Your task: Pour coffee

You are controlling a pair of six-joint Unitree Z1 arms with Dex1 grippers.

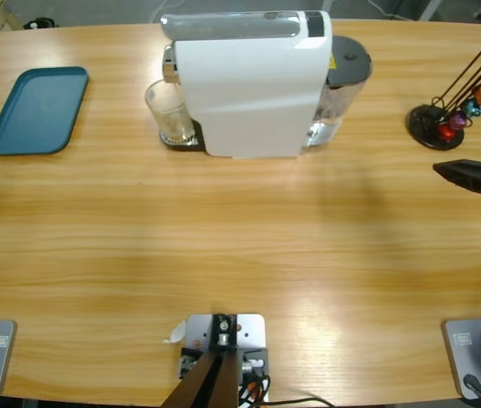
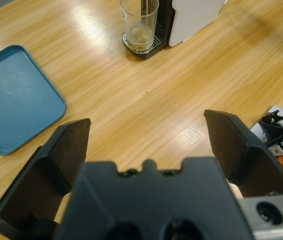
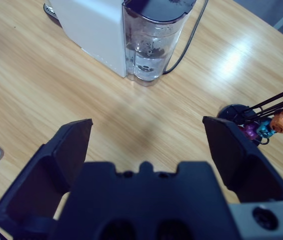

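A blue tray (image 1: 36, 110) lies at the upper left of the desk (image 1: 240, 246). Right of it, a glass (image 1: 169, 113) with a little coffee (image 2: 140, 36) stands under the white machine (image 1: 249, 81). Capsules (image 1: 466, 109) hang at the upper right. The left gripper (image 2: 146, 135) and right gripper (image 3: 146, 135) both have jaws wide, holding nothing.

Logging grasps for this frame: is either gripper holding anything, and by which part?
Nothing is held: the left gripper and right gripper are both open over bare wooden table.
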